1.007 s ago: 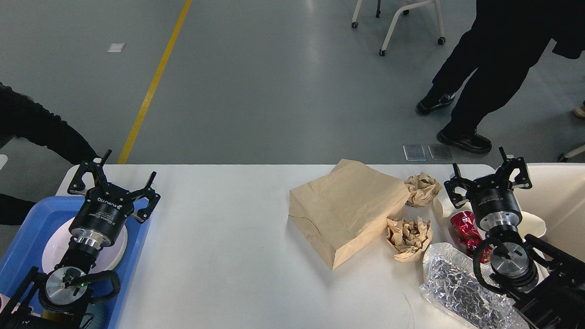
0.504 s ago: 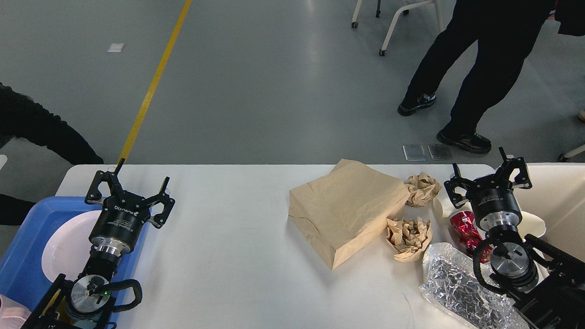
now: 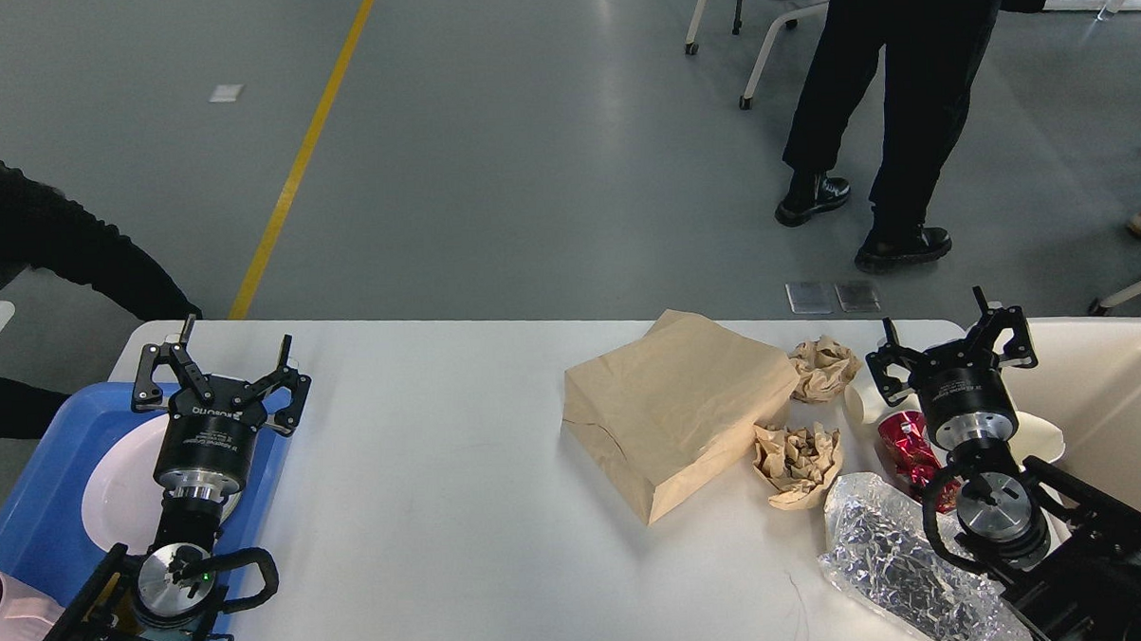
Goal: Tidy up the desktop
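Note:
The white desktop [image 3: 443, 477] spans the view. On its right half lie a flat brown paper bag [image 3: 673, 407], a crumpled brown paper ball [image 3: 824, 367] behind it, and another crumpled paper [image 3: 797, 462] in front. A crushed red can, a white cup [image 3: 863, 403] and a crinkled sheet of silver foil lie by my right arm. My right gripper [image 3: 941, 331] is open above the cup and can, holding nothing. My left gripper [image 3: 219, 356] is open and empty over the blue tray's right edge.
A blue tray [image 3: 49, 471] at the left holds a white plate [image 3: 111, 484] and a pink cup [image 3: 2, 615]. A cream bin [image 3: 1119, 406] stands at the right. A person's legs [image 3: 881, 110] and a chair [image 3: 778, 10] are beyond the table.
My left gripper swung right toward the table, then came back left over the tray's edge. The person behind has shifted a little. My right arm stayed still.

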Available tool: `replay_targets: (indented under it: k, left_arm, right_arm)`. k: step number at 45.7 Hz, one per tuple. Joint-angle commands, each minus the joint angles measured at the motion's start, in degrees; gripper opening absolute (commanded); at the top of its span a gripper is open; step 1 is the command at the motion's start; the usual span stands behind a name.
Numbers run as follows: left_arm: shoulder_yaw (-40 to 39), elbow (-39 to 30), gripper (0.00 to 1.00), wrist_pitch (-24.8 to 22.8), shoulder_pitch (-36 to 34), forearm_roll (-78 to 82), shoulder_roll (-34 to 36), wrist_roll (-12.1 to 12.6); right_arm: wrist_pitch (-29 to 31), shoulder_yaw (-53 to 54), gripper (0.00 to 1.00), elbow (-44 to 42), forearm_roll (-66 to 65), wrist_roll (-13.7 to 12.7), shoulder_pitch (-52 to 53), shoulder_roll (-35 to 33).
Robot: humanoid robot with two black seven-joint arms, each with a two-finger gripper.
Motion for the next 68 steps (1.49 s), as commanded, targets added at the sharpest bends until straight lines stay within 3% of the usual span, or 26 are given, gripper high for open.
replay_targets:
  k: [1,48,68]
  left_arm:
    - [0.1,0.02,0.96,0.1,-0.02,0.04,0.0,0.13]
    - [0.1,0.11,0.96,-0.16,-0.19,-0.05,0.0,0.13]
    - [0.1,0.11,0.96,-0.16,-0.19,0.04,0.0,0.13]
  right_arm:
    - [0.0,-0.02,1.0,0.0,0.0,0.01,0.0,0.0]
    - [-0.09,0.15,1.0,-0.52,0.17,0.1,0.35,0.18]
    - [0.79,3.58,1.0,-0.97,0.18,-0.61,0.44,-7.64]
